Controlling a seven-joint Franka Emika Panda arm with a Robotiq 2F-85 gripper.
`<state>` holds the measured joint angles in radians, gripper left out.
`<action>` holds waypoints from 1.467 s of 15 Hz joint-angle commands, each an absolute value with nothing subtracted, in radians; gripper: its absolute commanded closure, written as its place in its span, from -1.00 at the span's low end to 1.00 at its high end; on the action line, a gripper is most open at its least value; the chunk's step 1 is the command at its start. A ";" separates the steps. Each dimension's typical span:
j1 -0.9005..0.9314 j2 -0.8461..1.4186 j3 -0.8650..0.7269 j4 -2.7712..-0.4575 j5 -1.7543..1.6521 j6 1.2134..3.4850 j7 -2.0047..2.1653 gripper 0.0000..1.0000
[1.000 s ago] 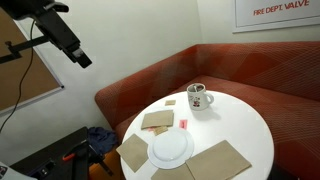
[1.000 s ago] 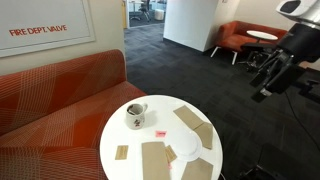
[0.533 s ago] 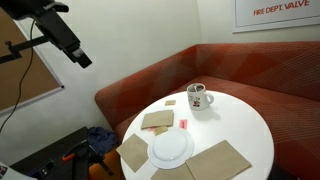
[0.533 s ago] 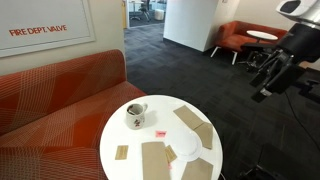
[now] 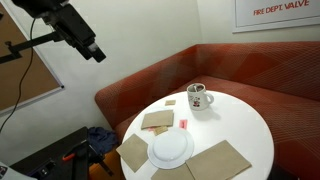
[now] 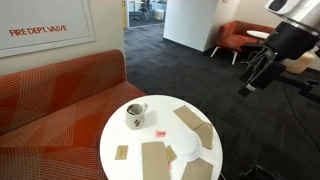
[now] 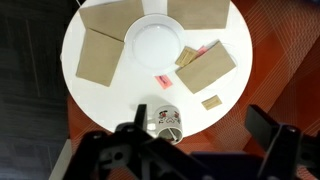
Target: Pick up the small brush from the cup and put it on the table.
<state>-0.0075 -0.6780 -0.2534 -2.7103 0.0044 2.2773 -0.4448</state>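
The cup (image 5: 198, 97), a white mug with dark reddish print, stands upright near the far edge of the round white table (image 5: 245, 125). It also shows in the other exterior view (image 6: 135, 113) and in the wrist view (image 7: 165, 122). The small brush is too thin to make out; at most a faint dark line shows inside the mug. My gripper (image 5: 92, 51) hangs high in the air, well away from the table, and it shows in the other exterior view too (image 6: 246, 86). In the wrist view its fingers (image 7: 200, 140) are wide apart and empty, high above the mug.
A round white plate (image 7: 158, 42) sits near the table's front edge among several tan mats (image 7: 98, 56). A small pink-red item (image 7: 165, 82) lies between plate and mug. A red-orange sofa (image 5: 150, 85) wraps round behind the table.
The arm has moved only slightly toward the table in both exterior views, still high up. Nothing on the table has moved.
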 commanded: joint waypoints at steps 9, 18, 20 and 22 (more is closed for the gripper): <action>0.065 -0.240 -0.223 -2.370 0.022 2.345 -0.552 -1.00; 0.017 0.022 -0.172 -2.186 0.150 2.482 -0.804 -1.00; -0.003 0.064 -0.149 -2.168 0.191 2.514 -0.851 -1.00; -0.023 0.102 -0.122 -2.155 0.223 2.545 -0.884 -1.00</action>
